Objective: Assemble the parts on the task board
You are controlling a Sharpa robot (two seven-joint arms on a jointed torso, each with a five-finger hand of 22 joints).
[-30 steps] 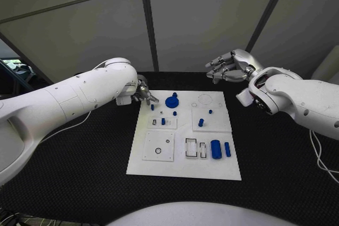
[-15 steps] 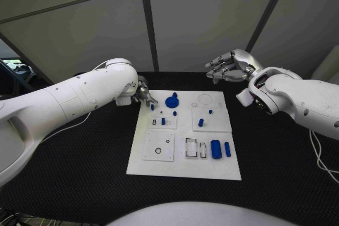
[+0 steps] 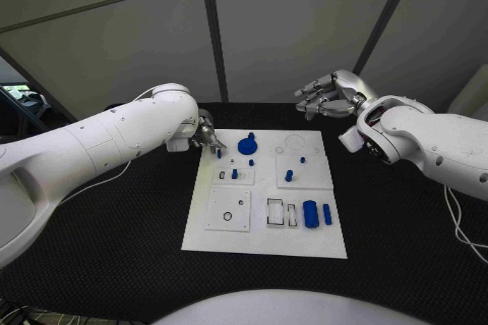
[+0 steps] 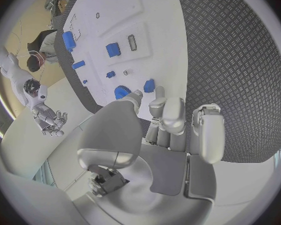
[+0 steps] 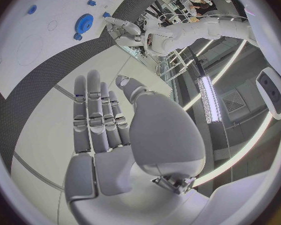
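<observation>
— White task board [image 3: 266, 235] carries no readable writing. Where's the left hand [image 3: 206, 137]?
— Fingertips hover above a small blue peg [image 3: 218, 154] at the board's far-left corner — blue gear [image 3: 248, 146] just beside. Right hand [image 3: 327, 96] hovers beyond, fingers spread, empty.

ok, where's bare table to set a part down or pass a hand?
Bare black table flanks the task board on both sides and in front. Crowded at the board's far left corner, where the left hand hovers beside the blue gear.
</observation>
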